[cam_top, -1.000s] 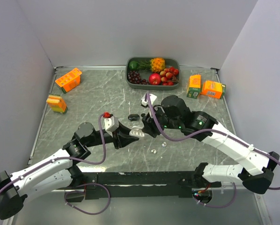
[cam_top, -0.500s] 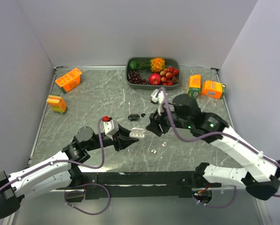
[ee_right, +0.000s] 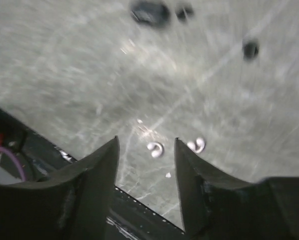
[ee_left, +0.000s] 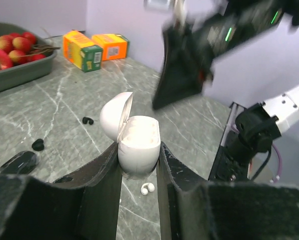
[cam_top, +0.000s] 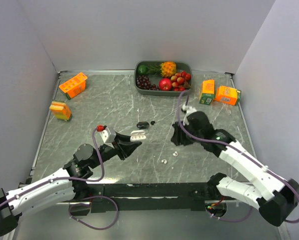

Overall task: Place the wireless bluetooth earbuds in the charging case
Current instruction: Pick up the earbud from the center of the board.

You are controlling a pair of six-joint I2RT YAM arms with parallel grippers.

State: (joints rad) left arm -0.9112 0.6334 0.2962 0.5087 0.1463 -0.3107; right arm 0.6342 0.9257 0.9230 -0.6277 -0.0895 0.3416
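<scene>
My left gripper (cam_top: pixel 134 139) is shut on the open white charging case (cam_top: pixel 138 134), held above the table; its lid is up (ee_left: pixel 138 147). Two white earbuds (cam_top: pixel 164 162) (cam_top: pixel 175 154) lie on the table to the right of it. One shows under the case in the left wrist view (ee_left: pixel 147 188). My right gripper (cam_top: pixel 176 139) is open and empty above the white earbuds; one (ee_right: pixel 155 148) lies between its fingers, the other (ee_right: pixel 197 145) just outside. A black case (cam_top: pixel 142 124) and a black earbud (cam_top: pixel 152 122) lie farther back; a second black earbud (ee_left: pixel 38 144) lies near the case.
A grey tray (cam_top: pixel 137 85) of fruit stands at the back middle. Orange juice boxes stand at the back right (cam_top: pixel 227 94) (cam_top: pixel 207 92) and at the left (cam_top: pixel 72 85) (cam_top: pixel 60 110). Walls close in both sides.
My right arm has pulled back to the right, away from the case, and now hangs over the white earbuds. My left gripper has drawn back to the left with the case.
</scene>
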